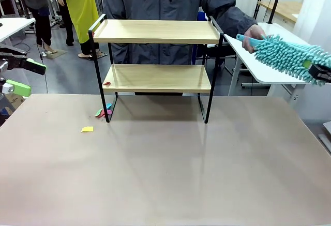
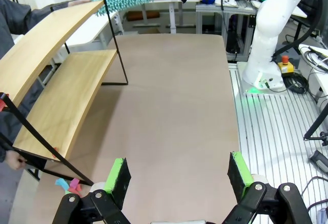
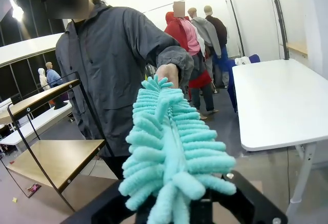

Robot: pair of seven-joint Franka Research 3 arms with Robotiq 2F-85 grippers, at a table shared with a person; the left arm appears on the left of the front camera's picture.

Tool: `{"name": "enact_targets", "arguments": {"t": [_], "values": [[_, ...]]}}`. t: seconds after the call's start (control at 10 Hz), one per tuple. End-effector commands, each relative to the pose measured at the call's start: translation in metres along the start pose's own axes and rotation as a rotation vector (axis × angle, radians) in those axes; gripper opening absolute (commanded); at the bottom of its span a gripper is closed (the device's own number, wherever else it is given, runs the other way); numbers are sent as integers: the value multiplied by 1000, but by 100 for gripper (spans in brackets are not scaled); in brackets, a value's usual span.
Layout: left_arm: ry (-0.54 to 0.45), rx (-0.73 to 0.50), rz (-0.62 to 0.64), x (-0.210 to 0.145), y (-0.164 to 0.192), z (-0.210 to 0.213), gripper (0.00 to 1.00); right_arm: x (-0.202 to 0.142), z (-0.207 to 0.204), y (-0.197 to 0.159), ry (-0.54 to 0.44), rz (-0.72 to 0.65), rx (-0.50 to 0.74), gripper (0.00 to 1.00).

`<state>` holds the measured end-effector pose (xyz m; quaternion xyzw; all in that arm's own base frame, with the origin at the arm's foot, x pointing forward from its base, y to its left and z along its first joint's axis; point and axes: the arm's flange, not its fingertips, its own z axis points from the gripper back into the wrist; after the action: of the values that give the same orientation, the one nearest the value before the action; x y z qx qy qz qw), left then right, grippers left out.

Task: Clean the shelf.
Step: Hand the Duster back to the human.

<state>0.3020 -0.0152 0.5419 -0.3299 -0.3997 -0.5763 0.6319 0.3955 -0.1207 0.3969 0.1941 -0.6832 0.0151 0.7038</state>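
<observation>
Right gripper (image 1: 319, 72), at the frame's right edge, grips a soft, light teal duster (image 1: 289, 58); a person's hand (image 1: 254, 33) holds its far tip. Left gripper (image 2: 178, 179) is wide open, empty. Upper centre stands the shelf (image 1: 156, 32), stiff and probably light, so sweep gently.

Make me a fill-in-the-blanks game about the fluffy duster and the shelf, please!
1. The fluffy duster is coloured ____.
2. The shelf has ____ wooden boards.
3. The person's hand holds the duster's far end while the ____ gripper grips the near end.
4. The left gripper has its jaws ____.

Missing words: turquoise; two; right; open
</observation>
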Motion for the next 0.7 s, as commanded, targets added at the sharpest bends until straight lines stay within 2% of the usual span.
{"name": "enact_targets", "arguments": {"t": [0.0, 0.2, 0.3, 0.4, 0.5, 0.6], "values": [[-23, 1, -21, 1, 1, -1, 100, 3, 0, 1, -3, 11, -3, 16], [-23, 1, -21, 1, 1, -1, 100, 3, 0, 1, -3, 11, -3, 16], [-23, 1, -21, 1, 1, -1, 100, 0, 0, 0, 0, 0, 1, 74], [-23, 1, -21, 1, 1, -1, 100, 2, -1, 1, 9, -12, 8, 74], [-23, 1, -21, 1, 1, -1, 100, 5, 0, 3, 17, -22, 14, 100], [-23, 1, -21, 1, 1, -1, 100, 12, 1, 3, 13, -26, 15, 78]]}}
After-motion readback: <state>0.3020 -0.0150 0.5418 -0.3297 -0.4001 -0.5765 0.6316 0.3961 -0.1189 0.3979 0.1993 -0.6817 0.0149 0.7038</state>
